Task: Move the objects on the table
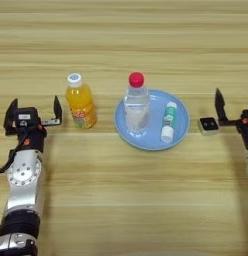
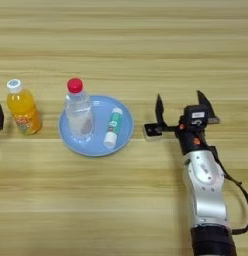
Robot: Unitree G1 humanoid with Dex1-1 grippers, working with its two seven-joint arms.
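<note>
The right gripper stood open above the desk, its left finger above and near the tiny white cube. Further left lay the blue plate bearing the clear bottle and tube; beyond, the orange juice bottle.

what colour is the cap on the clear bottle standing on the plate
Red cap, clearest in the left eye view.

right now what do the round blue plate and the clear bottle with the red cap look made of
The round blue plate looks like smooth plastic or glazed ceramic; its even colour with a soft sheen leaves that open. The clear bottle with the red cap standing on it looks like thin transparent plastic, since the plate shows through it.
</note>
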